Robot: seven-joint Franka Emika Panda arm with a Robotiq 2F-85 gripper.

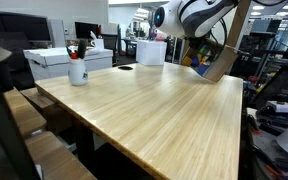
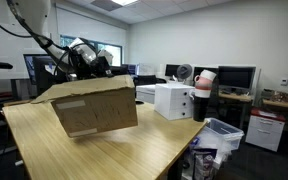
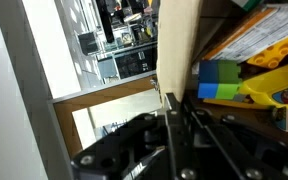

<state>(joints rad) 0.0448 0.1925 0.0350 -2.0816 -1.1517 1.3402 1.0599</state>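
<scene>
Your pincer (image 3: 174, 105) clamped shut on side wall of cardboard box (image 2: 96, 108); box tilted over bench (image 2: 114, 158), near its edge. Risk: thin wall slips or tears under weight, box drops, toy blocks (image 3: 246, 82) inside spill. Avoid jerks, extra tilt.

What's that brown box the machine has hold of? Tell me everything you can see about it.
The cardboard box is plain brown and open at the top, with a pale strip, tape or a label, on one side. It sits tilted over the wooden table. The jaws are shut on the upper edge of one wall, as the wrist view shows. Inside lie colourful plastic blocks: blue, green, yellow and orange. Whether its lowest corner touches the tabletop cannot be told.
</scene>
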